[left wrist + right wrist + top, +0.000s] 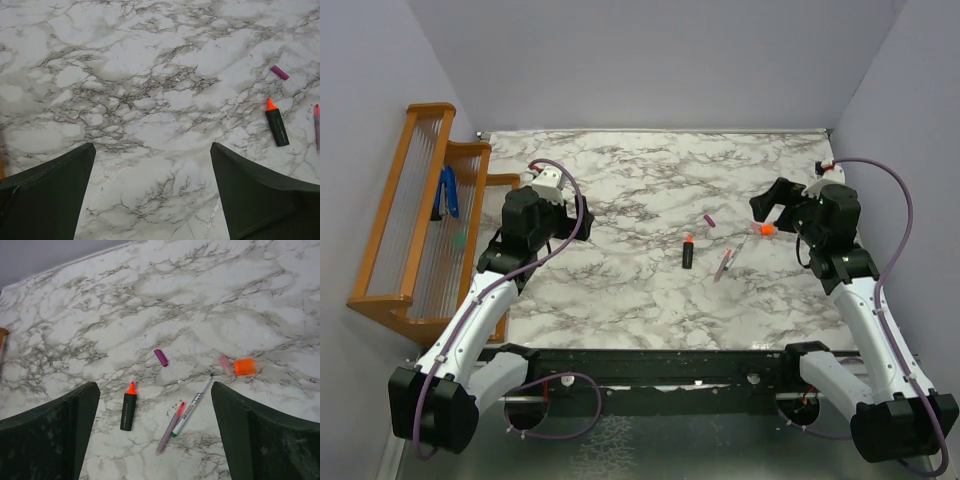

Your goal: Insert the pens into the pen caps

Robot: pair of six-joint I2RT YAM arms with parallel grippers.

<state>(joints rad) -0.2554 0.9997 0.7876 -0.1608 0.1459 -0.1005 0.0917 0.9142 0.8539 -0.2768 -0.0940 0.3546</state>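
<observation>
Marble bench (620, 290) inspected: no pen is capped yet. I find the black marker (128, 411), orange tip bare, and the two thin pens (192, 406) lying right of the bench's centre. The magenta cap (161, 357) lies loose toward the far edge. The orange cap (244, 366) and pale pink cap (225, 364) sit together nearer the right edge. Left fingers (45, 200) and right fingers (45, 440) are spread, holding nothing. All three insertions remain.

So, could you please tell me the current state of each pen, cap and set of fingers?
Short black marker with orange tip: uncapped, lying flat.
Thin pinkish pen: uncapped, lying flat.
Thin white pen: uncapped, lying flat beside it.
Stubby orange cap: loose.
Magenta cap: loose.
Pale pink cap: loose, beside orange cap.
Left arm's fingers: open, empty.
Right arm's fingers: open, empty.
</observation>
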